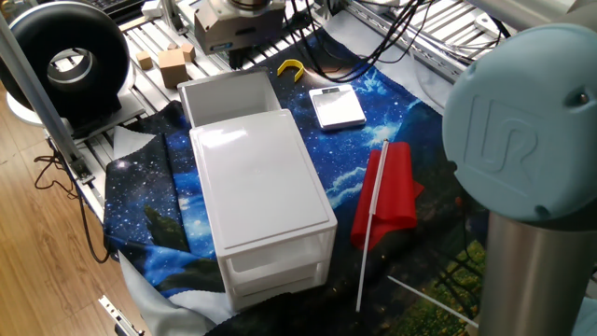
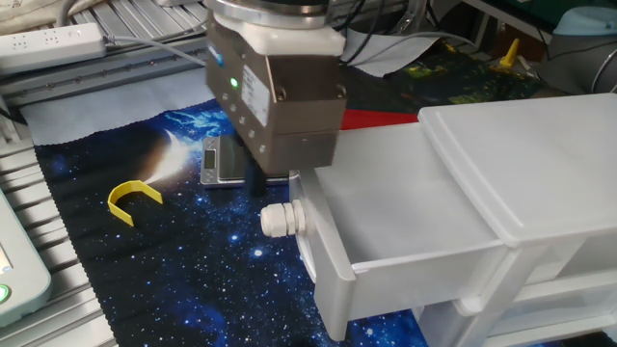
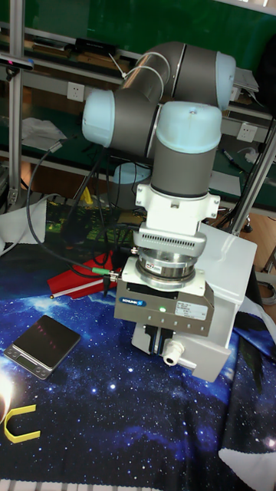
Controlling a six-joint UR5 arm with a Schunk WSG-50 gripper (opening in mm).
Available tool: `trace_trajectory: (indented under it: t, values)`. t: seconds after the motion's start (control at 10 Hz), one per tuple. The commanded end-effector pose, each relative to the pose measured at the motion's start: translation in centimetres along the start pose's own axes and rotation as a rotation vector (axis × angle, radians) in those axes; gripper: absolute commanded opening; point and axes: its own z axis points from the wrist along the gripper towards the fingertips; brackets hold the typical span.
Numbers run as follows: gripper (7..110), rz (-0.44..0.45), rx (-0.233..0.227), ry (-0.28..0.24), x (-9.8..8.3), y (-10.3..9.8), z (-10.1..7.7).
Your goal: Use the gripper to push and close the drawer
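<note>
The drawer [image 1: 227, 96] is the top bin of the white cabinet [image 1: 265, 191] and stands pulled out, with nothing in it. Its front panel carries a round white knob [image 2: 282, 220], also visible in the tall view as the knob [image 3: 175, 354]. The gripper [image 3: 153, 341] hangs just in front of that panel, its boxy grey head above the knob and its short dark fingers [image 2: 256, 183] close together with nothing held. I cannot tell whether they touch the panel. From the side camera the gripper [image 1: 233, 26] sits beyond the drawer's far end.
A small flat scale [image 2: 224, 159] lies on the starry cloth behind the gripper. A yellow C-shaped piece [image 2: 133, 200] lies to its left. A red folded cloth with a white stick [image 1: 390, 191] lies beside the cabinet. Wooden blocks [image 1: 173, 65] sit on the metal frame.
</note>
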Motion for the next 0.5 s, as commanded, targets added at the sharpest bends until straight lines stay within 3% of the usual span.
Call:
trace_trajectory:
  t: [0.0,0.4]
  values:
    - [7,0.060,-0.035,0.086,2.1,0.8,-0.5]
    - [7,0.092,-0.029,0.139,3.1,1.8,-2.8]
